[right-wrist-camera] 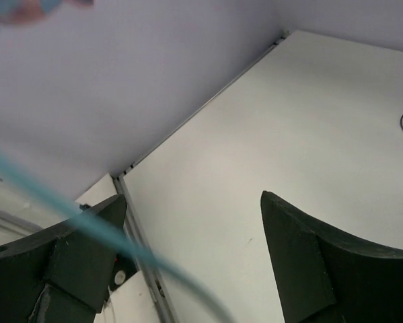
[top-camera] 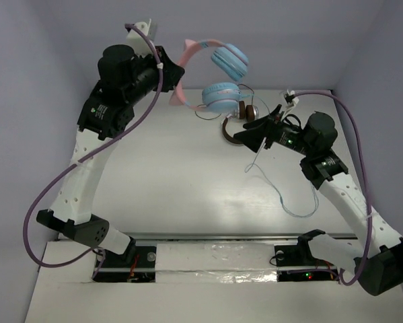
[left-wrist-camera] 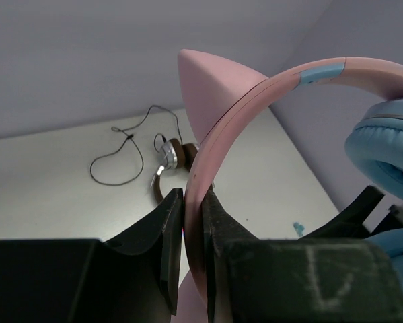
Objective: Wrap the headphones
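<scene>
The headphones [top-camera: 221, 77] have a pink cat-ear headband and light blue ear cups, and hang in the air at the back of the table. My left gripper [top-camera: 176, 79] is shut on the headband [left-wrist-camera: 218, 134], with a cat ear [left-wrist-camera: 211, 91] just above the fingers. The thin light blue cable [top-camera: 285, 202] hangs down and loops on the table. My right gripper [top-camera: 247, 134] is open and high over the table right of centre. In the right wrist view the cable [right-wrist-camera: 26, 178] runs blurred across the left finger [right-wrist-camera: 87, 242] of the right gripper [right-wrist-camera: 194, 229].
Brown-and-silver headphones [top-camera: 236, 122] with a black cable [left-wrist-camera: 120, 151] lie at the back of the table, just behind my right gripper. Walls close the back and sides. A metal rail [top-camera: 214, 237] runs along the near edge.
</scene>
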You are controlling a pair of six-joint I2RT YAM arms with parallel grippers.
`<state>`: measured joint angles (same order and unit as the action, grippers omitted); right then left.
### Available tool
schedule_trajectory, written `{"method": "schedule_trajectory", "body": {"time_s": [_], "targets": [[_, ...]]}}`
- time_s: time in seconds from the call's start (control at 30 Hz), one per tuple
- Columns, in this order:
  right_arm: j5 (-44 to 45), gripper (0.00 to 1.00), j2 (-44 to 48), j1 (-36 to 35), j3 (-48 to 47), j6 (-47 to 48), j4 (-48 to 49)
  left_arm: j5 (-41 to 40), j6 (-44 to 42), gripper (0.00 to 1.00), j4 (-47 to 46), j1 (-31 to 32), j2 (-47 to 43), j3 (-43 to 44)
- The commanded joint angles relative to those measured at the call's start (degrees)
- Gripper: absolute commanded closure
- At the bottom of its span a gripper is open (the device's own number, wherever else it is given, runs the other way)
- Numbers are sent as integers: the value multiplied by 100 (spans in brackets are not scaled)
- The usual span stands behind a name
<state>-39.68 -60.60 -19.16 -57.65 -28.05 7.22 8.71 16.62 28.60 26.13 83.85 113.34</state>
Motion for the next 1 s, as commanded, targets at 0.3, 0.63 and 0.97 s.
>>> {"method": "schedule_trajectory", "body": {"time_s": [0.3, 0.63, 0.97], "targets": [[331, 26, -311, -316, 1087, 37, 1552, 930, 912, 100, -1049, -583, -159, 366], [627, 24, -874, -387, 1563, -69, 2819, 1053, 1422, 100, -1374, -697, -27, 1076], [1226, 32, -990, -501, 2371, -112, 3777, 615, 1440, 100, -1243, -750, -159, 1410]]}}
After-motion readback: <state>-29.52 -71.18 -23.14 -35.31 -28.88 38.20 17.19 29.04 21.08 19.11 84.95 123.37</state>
